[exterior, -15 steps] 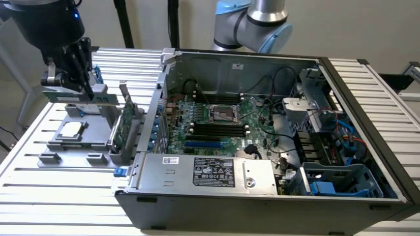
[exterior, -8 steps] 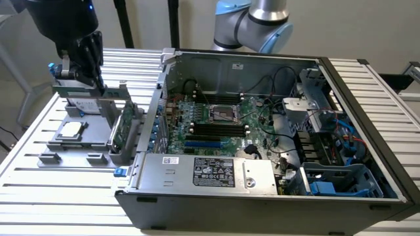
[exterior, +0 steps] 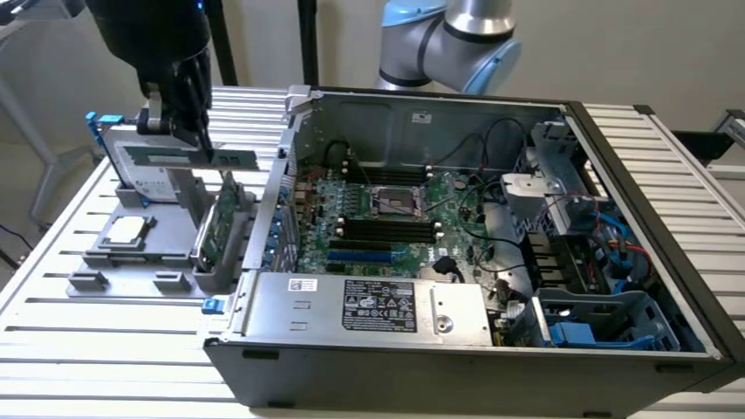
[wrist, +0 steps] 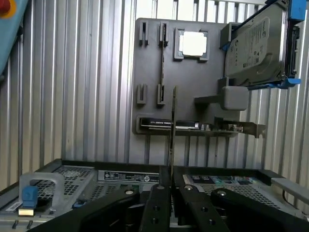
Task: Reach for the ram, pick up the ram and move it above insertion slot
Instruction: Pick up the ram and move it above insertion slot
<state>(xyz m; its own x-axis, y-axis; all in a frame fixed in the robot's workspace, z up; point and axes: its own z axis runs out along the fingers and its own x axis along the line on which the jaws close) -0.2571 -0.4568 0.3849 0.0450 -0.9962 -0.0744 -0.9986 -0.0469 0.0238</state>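
No wording can be made out. The label [exterior: 381, 307] on the power supply [exterior: 361, 305] and the sticker on the hard drive [wrist: 256, 46] carry print too small to read.

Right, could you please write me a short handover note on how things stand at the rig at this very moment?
Gripper: shut on the ram, a long thin green circuit-board stick with dark chips, held lifted above the grey parts holder at the exterior view's left.
Holder: the silver boxy hard drive with blue rails, the square silver processor chip and the larger green expansion card sit in their places.
Done: ram reached for and picked up.
Left: ram is not yet above the black memory slots in the open grey computer case.
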